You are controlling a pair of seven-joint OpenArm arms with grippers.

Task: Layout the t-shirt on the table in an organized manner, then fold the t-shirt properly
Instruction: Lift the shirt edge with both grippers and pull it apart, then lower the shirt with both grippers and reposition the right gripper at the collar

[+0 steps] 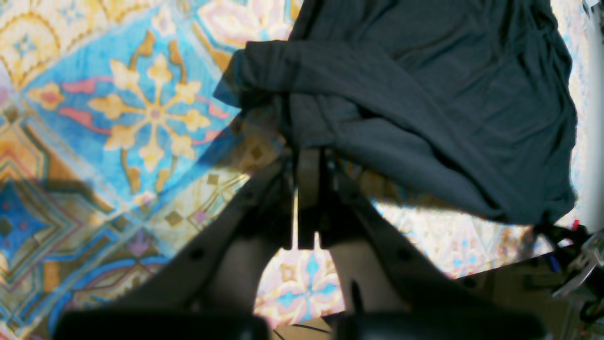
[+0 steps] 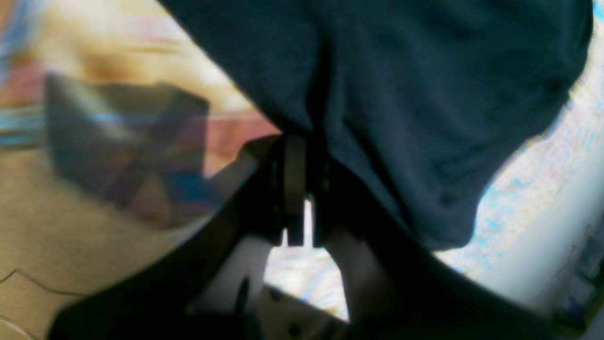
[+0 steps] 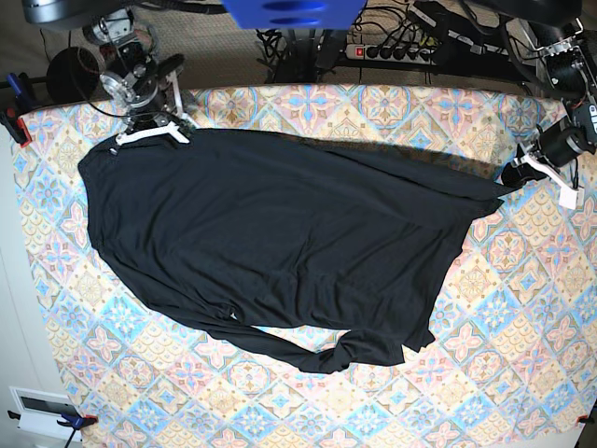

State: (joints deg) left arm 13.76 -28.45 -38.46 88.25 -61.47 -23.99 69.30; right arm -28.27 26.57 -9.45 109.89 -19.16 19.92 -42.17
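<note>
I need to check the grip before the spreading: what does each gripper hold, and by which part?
Both hold the plain black thin-fabric t-shirt: the left gripper pinches one far corner of its edge, the right gripper the opposite far corner.

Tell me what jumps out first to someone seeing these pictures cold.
The black t-shirt dominates, stretched across the table, whose cloth is bright with pastel floral tiles. Each arm pinches one end of it: the right gripper at the far corner on the base view's left, the left gripper at the edge on its right. A twisted bunch of fabric trails toward the near side.
</note>
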